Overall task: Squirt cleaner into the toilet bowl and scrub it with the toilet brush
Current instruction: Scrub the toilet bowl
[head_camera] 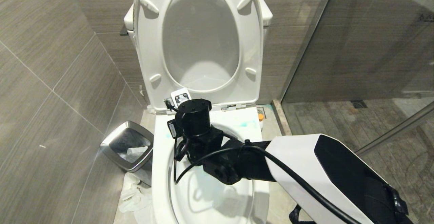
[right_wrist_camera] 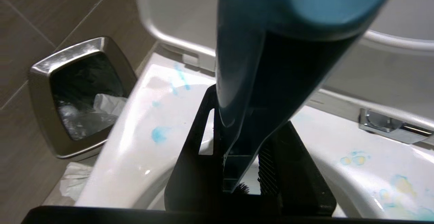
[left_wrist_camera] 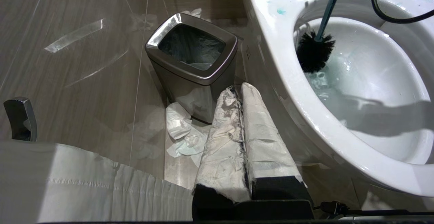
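- The right gripper (right_wrist_camera: 242, 169) clamps the teal handle of the toilet brush (left_wrist_camera: 313, 53).
- Its black bristle head sits inside the toilet bowl (left_wrist_camera: 291, 92), at the water's edge, upper right of the left wrist view.
- Turquoise cleaner (right_wrist_camera: 158, 134) smears dot the rim.
- The left gripper (left_wrist_camera: 242, 95), fingers together, hangs beside the chrome-rimmed waste bin (left_wrist_camera: 193, 69).

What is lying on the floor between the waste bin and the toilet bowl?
Crumpled white paper lies there, by the waste bin base and beside the toilet bowl; the left wrist view shows it best.
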You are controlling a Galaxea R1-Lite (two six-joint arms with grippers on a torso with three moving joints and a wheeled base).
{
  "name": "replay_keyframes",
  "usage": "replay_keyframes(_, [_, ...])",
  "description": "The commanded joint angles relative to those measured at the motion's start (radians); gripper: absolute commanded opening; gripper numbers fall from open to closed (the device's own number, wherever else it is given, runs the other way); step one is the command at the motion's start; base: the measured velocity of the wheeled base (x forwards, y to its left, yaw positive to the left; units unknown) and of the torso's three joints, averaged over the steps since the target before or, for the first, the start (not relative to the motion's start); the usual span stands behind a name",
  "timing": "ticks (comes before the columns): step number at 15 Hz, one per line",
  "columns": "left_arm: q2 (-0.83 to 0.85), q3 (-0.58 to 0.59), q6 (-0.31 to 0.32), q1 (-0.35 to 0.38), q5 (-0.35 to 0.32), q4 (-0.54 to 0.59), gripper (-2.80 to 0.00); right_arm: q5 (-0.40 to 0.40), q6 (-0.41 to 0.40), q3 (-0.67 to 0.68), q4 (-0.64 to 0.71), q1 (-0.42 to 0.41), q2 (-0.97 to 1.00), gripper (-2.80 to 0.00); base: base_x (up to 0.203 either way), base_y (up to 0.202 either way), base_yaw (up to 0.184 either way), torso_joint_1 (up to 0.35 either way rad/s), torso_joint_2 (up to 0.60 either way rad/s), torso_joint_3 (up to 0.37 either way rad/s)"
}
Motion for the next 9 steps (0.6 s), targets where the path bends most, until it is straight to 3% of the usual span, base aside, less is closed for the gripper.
replay_keyframes(1, [0.0,0.0,0.0,0.0,0.0,0.0,-2.8,-0.004,0.001,0.001,-0.004,0.029,-0.007,-2.8,0.0,0.0,0.0,0.0,0.0,0.0])
replay_keyframes(5, [0.0,0.0,0.0,0.0,0.0,0.0,-2.8,-0.012,0.003,0.019,-0.002,0.075,-0.044,-2.8,0.0,0.0,0.0,0.0,0.0,0.0])
replay_keyframes(9, [0.0,0.0,0.003,0.0,0.0,0.002,-2.8,-0.016,0.036,0.141,-0.004,0.109,-0.109,-2.8,0.0,0.0,0.0,0.0,0.0,0.0])
